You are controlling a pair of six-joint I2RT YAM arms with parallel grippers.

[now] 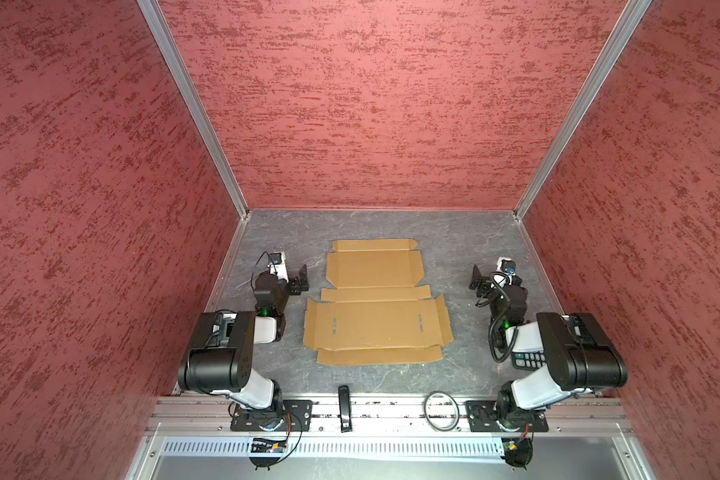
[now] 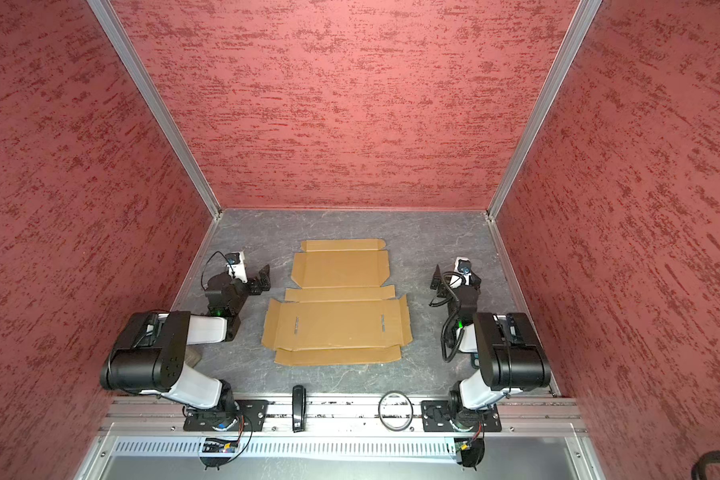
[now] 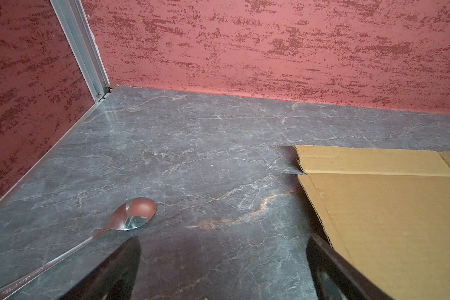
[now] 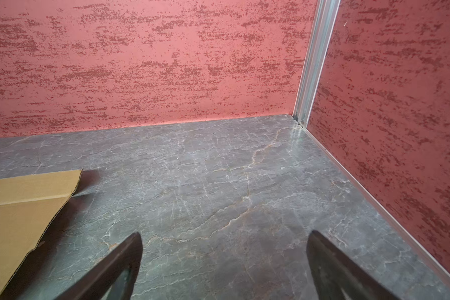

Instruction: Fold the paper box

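The paper box (image 1: 375, 309) is a flat brown corrugated sheet with flaps, creases and two slots, lying unfolded mid-table in both top views (image 2: 337, 316). My left gripper (image 1: 302, 279) hovers just left of the sheet's far half, open and empty. In the left wrist view its fingers (image 3: 222, 244) stand wide over bare table, with the cardboard edge (image 3: 387, 207) beside one finger. My right gripper (image 1: 476, 277) is open and empty to the right of the sheet, a clear gap away. In the right wrist view the fingers (image 4: 224, 239) frame bare table, with a sheet corner (image 4: 18, 213) off to one side.
A metal spoon (image 3: 138, 213) lies on the table by the left gripper. A calculator (image 1: 526, 359) sits under the right arm. A black stapler-like object (image 1: 344, 409) and a ring (image 1: 441, 409) rest on the front rail. Red walls enclose three sides.
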